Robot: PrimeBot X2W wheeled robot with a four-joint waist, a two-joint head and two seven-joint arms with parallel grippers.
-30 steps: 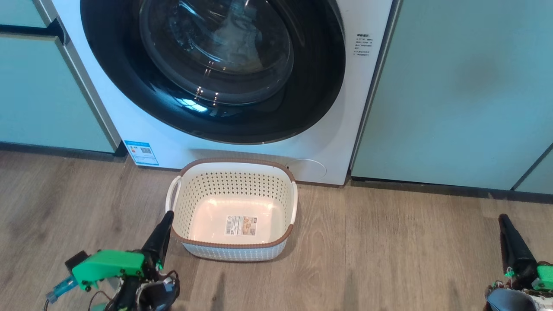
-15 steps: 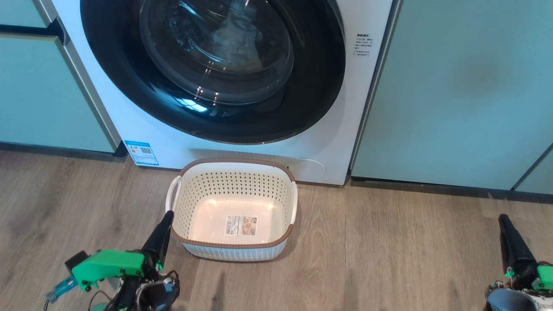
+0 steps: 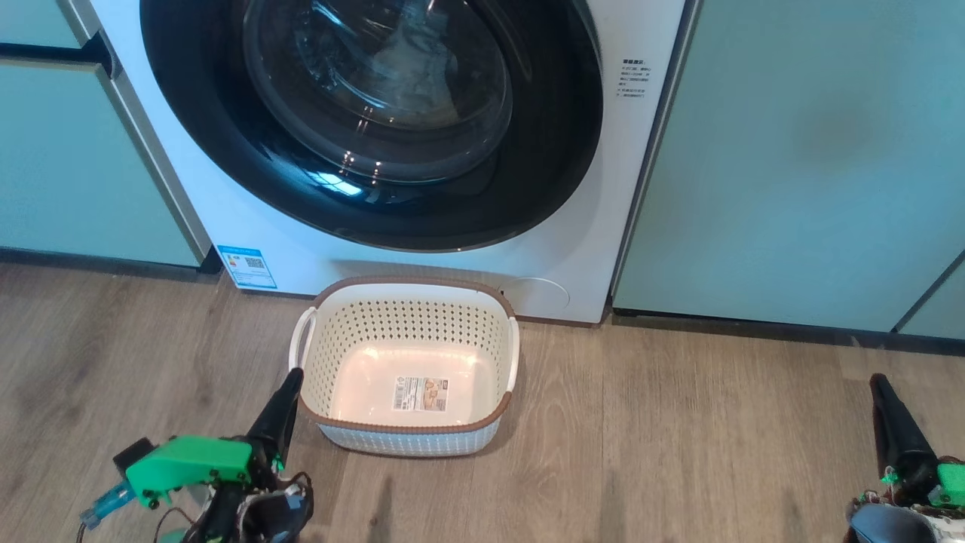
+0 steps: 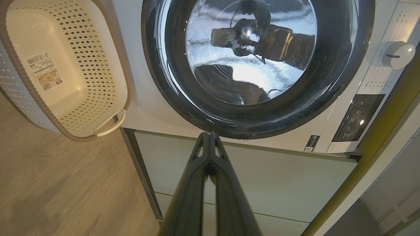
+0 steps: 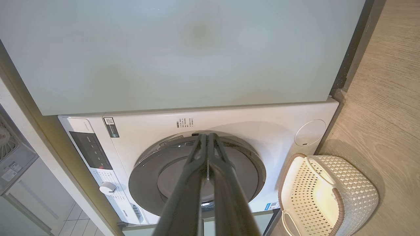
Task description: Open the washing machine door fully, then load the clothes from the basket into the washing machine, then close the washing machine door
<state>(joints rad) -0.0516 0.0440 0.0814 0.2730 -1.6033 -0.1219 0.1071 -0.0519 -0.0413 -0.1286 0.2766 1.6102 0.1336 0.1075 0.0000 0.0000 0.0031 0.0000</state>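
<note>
Both closed, left claw point(image 4: 209, 134), right claw point(image 5: 207, 134), washing machine door point(image 3: 377, 98) top cropped.

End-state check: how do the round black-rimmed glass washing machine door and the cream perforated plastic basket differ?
The black-rimmed glass washing machine door is round, glossy, shut; the cream perforated basket is rectangular, matte, open-topped, holding just a label. The door is much wider than the basket. Both have dark rims.

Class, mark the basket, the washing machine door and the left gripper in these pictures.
basket point(image 3: 411, 328): head view, perforated far wall.
washing machine door point(image 3: 196, 113): head view, glossy black rim, left side.
left gripper point(image 4: 209, 135): left wrist view, where its fingertips meet.
</note>
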